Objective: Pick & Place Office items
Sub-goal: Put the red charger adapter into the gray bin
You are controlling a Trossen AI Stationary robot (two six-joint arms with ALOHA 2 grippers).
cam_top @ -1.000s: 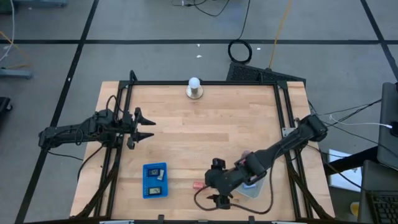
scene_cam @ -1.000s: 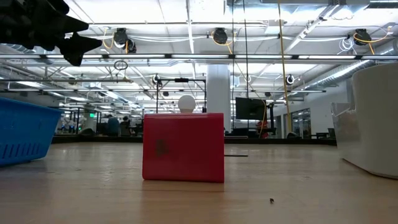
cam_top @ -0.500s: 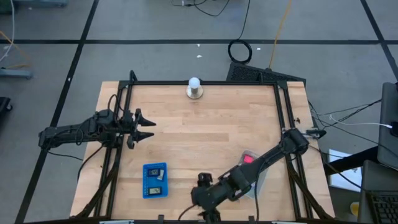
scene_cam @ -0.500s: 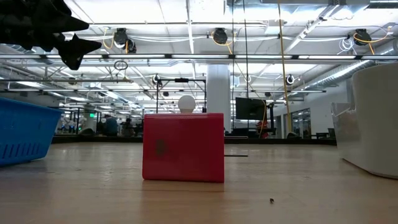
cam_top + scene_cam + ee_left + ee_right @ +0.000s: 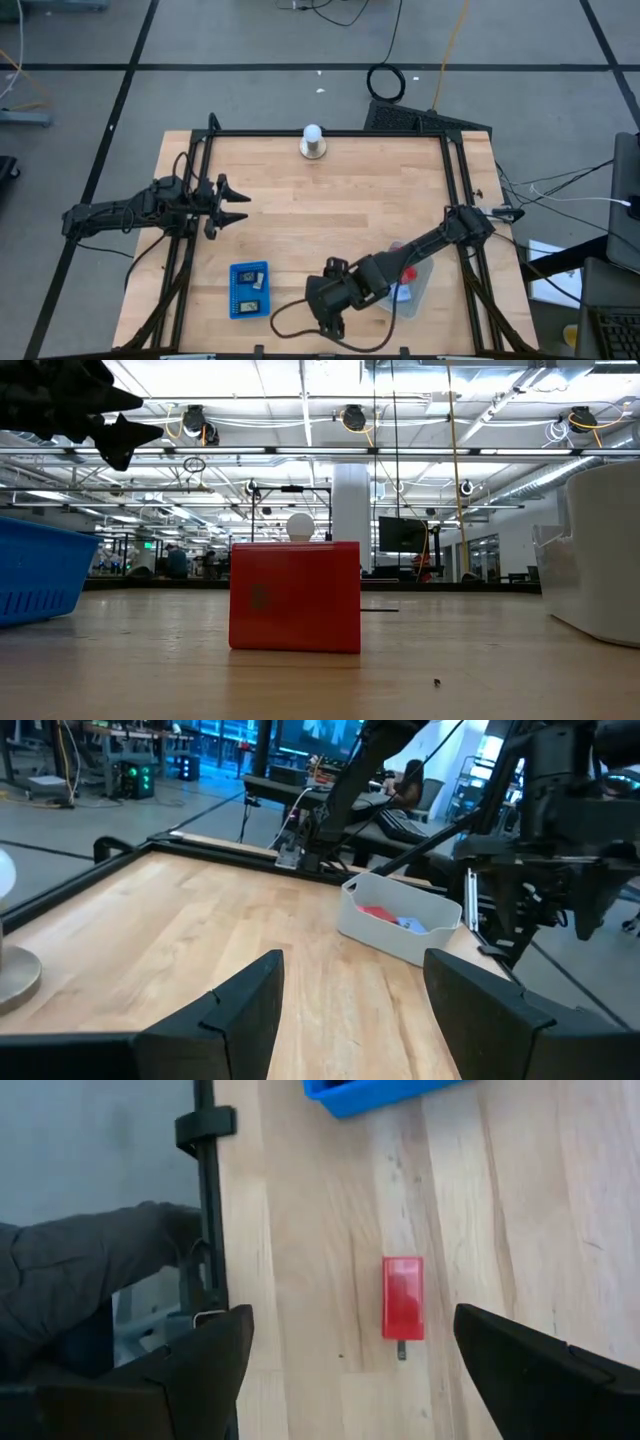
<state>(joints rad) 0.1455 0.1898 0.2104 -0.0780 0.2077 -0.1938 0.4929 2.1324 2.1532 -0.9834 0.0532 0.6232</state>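
A red block [image 5: 403, 1297] lies flat on the wooden table near its near edge; in the low view it [image 5: 295, 597] stands in the middle. My right gripper [image 5: 352, 1318] is open and hangs above the block, fingers pointing down, touching nothing; in the high view [image 5: 327, 297] it hides the block. My left gripper [image 5: 238, 205] is open and empty, held above the table's left side. Two black labelled pieces [image 5: 251, 285] lie in the blue tray [image 5: 236, 296]. Red and blue pieces [image 5: 406, 275] lie in the clear bin [image 5: 423, 283].
A white ball on a round metal base [image 5: 313, 142] stands at the far edge. A black frame rail [image 5: 208, 1230] runs along the near edge beside the red block. The bin [image 5: 400, 925] sits at the near right, with the right arm [image 5: 430, 245] reaching over it.
My right gripper has swung from beside the clear bin toward the table's left, dipping toward the near edge on the way, and now hangs over the red block. The block itself has stayed in place.
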